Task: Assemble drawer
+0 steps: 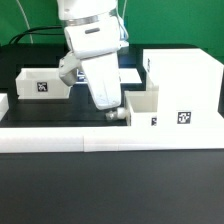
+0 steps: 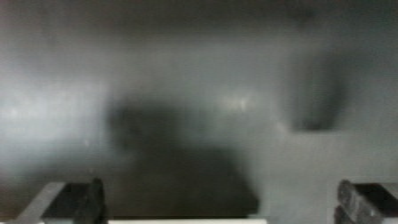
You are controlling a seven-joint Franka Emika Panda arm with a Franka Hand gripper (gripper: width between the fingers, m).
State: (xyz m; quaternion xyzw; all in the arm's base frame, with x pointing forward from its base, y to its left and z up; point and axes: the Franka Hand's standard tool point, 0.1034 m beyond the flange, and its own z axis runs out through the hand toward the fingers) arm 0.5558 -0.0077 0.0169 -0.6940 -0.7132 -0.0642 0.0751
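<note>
The drawer's large white case (image 1: pixel 185 80) stands at the exterior view's right, with a tag on its front. One small open-top tray (image 1: pixel 143 107) sits against the case's left side, also tagged. The second tray (image 1: pixel 42 83) lies at the left. My gripper (image 1: pixel 113 113) hangs low just left of the near tray, right by its left end; whether it touches is hidden. In the blurred wrist view my gripper (image 2: pixel 222 202) is open, its fingers (image 2: pixel 80 200) wide apart over the dark table, with a pale white edge (image 2: pixel 178 219) between them. Nothing is held.
A long low white border rail (image 1: pixel 110 142) runs along the front of the black table. A small white piece (image 1: pixel 3 104) shows at the far left edge. The arm's body hides part of the table between the two trays.
</note>
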